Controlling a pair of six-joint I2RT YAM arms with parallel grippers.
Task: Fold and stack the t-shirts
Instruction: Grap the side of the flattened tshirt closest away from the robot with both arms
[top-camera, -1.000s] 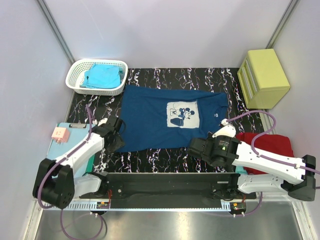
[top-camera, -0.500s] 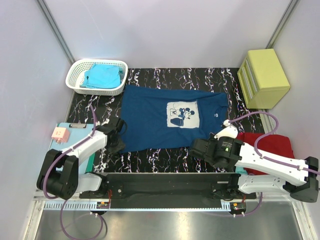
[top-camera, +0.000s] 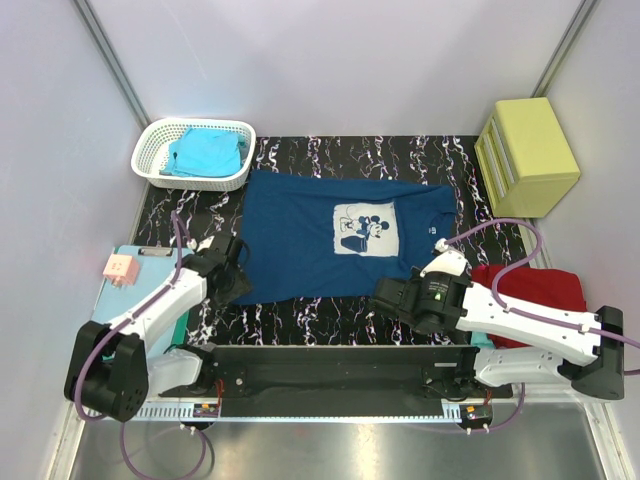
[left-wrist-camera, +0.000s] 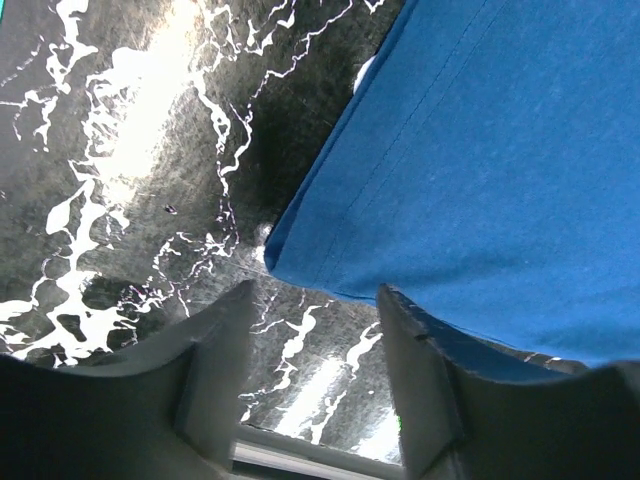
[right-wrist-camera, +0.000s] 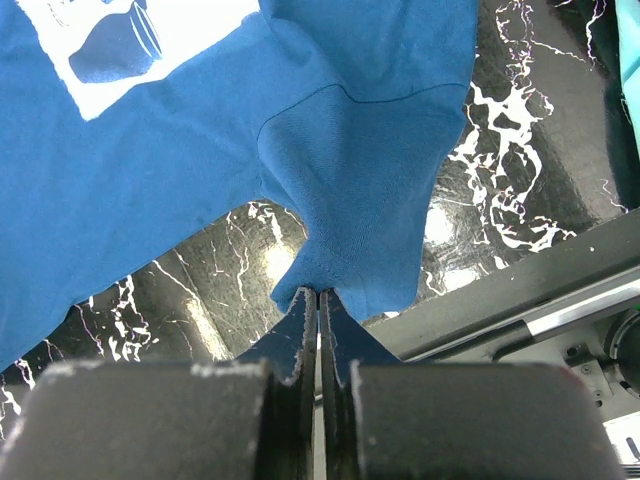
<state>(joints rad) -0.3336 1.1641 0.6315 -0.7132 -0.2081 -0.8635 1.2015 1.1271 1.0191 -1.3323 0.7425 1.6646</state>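
Navy blue cotton t-shirt w/ pale square cartoon-mouse print (top-camera: 330, 240): spread flat, print up, mid of black white-veined marble-look table (top-camera: 300, 160). Reaches from near the back edge almost to the front rail. One short flap at far R side, by the print.

Right pincer (top-camera: 385, 293): at shirt's near-R corner, low over the table. In wrist view (right-wrist-camera: 318, 300) jaws pressed together, no gap between them, a pointed bit of navy fabric nipped at the tips. Fabric fans out from that pinch; curved seam across it, prob. a sleeve. Rest of that flap lies on the table, slight wrinkles.

Left pincer (top-camera: 236, 268): at shirt's near-L corner. In wrist view (left-wrist-camera: 315, 300) jaws apart, dark fingers (left-wrist-camera: 225, 350) either side of the rounded hem corner. Corner sits just beyond the tips, in line w/ the gap. Nothing clamped. R-hand finger close under the hem edge; contact there hard to judge.

Elsewhere:
- white plastic lattice basket (top-camera: 150, 160), far-L corner, w/ turquoise t-shirt (top-camera: 205, 152) bunched inside.
- red t-shirt (top-camera: 535, 285), crumpled, R side, partly behind the right arm, a little apart from the navy one.
- yellow-green box w/ drawer fronts (top-camera: 528, 155), far R.
- flat teal clipboard (top-camera: 115, 290), L edge, small pink block (top-camera: 121, 267) on its far end.
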